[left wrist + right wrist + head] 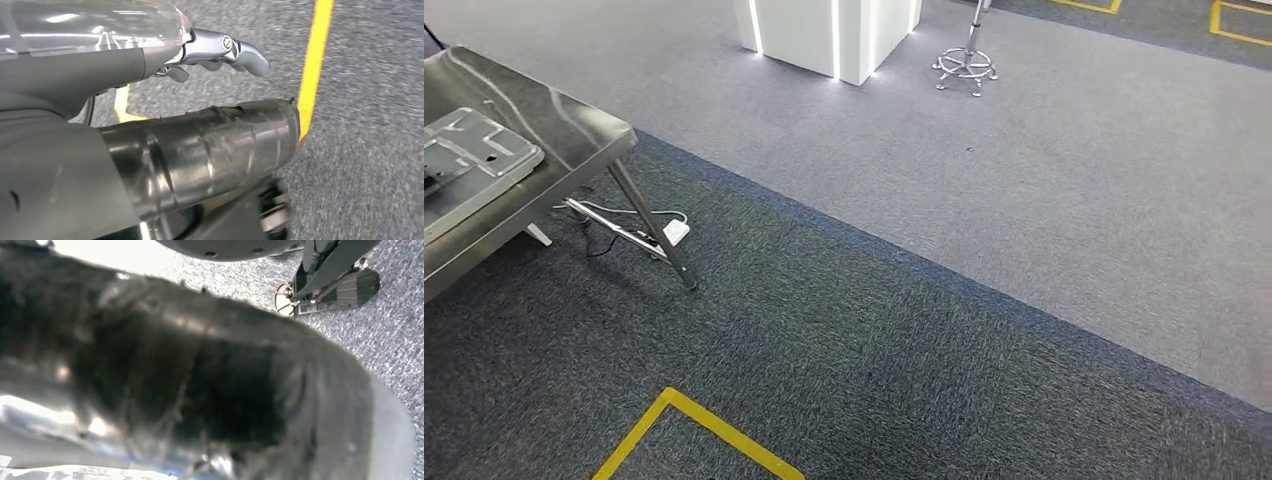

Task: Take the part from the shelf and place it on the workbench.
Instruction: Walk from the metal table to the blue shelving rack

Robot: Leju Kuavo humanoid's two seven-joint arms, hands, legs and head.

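A flat grey metal part (464, 160) with ribs and holes lies on the steel workbench (574, 125) at the left edge of the head view. My left hand (190, 150) hangs above the carpet. Its thick taped thumb and one silver-jointed finger (235, 50) are stretched out apart, and only floor shows between them. My right hand (200, 380) is a dark blur close to the lens, so I cannot make out how its fingers lie.
The workbench stands on slanted steel legs (654, 225) with a white power strip (674, 230) and cables beneath. Yellow floor tape (694, 420) marks a box on the dark carpet. A lit white pillar (824, 35) and a stool base (964, 68) stand far ahead.
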